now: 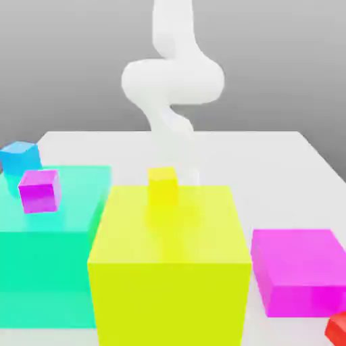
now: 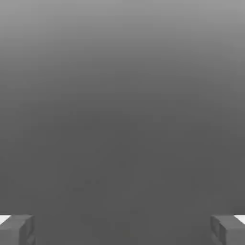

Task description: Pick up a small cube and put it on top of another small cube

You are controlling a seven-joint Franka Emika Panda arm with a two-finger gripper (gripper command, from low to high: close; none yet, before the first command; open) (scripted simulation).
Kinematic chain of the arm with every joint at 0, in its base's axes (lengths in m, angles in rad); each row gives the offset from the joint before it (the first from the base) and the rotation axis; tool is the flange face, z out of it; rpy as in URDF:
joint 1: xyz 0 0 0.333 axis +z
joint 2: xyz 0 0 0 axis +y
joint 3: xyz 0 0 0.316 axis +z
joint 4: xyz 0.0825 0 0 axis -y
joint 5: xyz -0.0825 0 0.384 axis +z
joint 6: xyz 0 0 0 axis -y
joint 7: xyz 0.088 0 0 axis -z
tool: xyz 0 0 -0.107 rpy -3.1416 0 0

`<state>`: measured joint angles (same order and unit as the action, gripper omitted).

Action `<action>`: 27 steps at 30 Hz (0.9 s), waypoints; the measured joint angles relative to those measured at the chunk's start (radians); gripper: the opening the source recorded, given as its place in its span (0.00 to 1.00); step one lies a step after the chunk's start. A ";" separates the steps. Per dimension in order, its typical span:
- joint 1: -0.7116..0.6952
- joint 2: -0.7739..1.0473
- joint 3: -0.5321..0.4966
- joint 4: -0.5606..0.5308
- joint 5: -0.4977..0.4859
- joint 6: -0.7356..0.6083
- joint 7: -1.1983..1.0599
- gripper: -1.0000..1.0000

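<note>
fingers of the gripper (image 2: 122,230) stand wide apart in the hand view, while the small red cube (image 1: 336,329) lies at the exterior view's bottom right corner, near the magenta block (image 1: 301,260) and well apart from the white arm (image 1: 174,81).

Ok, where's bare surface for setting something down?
The white table between the yellow block and its far edge, right of the small yellow cube. Crowded: the teal block's top, holding small magenta and blue cubes.
</note>
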<state>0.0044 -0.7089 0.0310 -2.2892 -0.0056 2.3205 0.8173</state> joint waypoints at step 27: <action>0.179 0.988 0.249 0.117 -0.216 0.218 0.299 0.50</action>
<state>0.1833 0.2788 0.2796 -2.1719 -0.2211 2.5388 1.1159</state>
